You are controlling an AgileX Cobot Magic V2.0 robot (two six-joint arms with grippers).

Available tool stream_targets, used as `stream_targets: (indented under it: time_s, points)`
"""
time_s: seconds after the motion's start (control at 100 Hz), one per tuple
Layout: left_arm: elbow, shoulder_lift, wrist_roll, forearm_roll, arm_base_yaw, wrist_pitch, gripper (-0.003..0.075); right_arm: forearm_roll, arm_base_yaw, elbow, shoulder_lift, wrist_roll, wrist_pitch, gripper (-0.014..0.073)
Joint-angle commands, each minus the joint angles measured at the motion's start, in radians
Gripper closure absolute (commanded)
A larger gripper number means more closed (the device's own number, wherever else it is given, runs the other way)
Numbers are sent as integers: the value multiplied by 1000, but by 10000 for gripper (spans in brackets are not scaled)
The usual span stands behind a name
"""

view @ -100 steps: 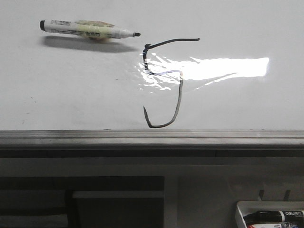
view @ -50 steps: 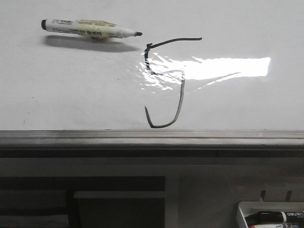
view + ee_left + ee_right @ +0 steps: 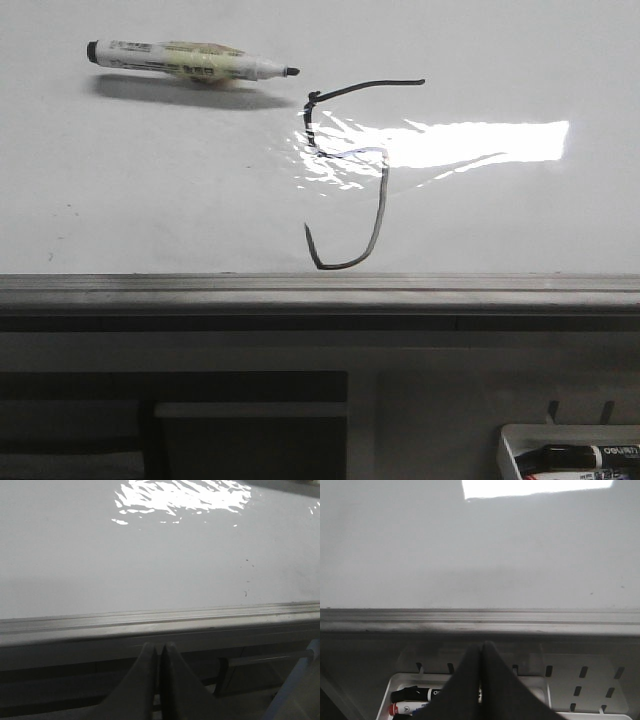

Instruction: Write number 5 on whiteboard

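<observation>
The whiteboard (image 3: 150,190) is a glossy white board with a bright glare patch and a grey metal rail (image 3: 320,290) along its near edge. The number 5 (image 3: 378,200) is drawn on it in thin black marker, J-like, with a slanted top bar and a hooked tail. An uncapped marker (image 3: 190,60) lies on the board to the upper left of the figure. My left gripper (image 3: 159,647) is shut and empty below the rail (image 3: 160,620). My right gripper (image 3: 482,645) is shut and empty, below the rail (image 3: 480,620) and above the marker tray (image 3: 397,685). Neither gripper shows in the front view.
A small white tray (image 3: 520,440) with markers hangs below the board at the lower right of the front view. In the right wrist view it holds a black-capped marker (image 3: 415,694) and a red-capped marker (image 3: 405,709). A slotted bracket (image 3: 582,677) sits beside it.
None between half a second ago and now. One second ago the whole front view sat a few pixels further left.
</observation>
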Motion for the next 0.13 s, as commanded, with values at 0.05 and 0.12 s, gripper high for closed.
stream_targets:
  time_s: [0.05,0.12]
  points:
    - [16,-25,-4,-11,4,-53,741,1,-9,25,-19,-13,-16,655]
    - [16,-25,-4,-11,4,-53,741,1,-9,25,-19,-13,-16,655]
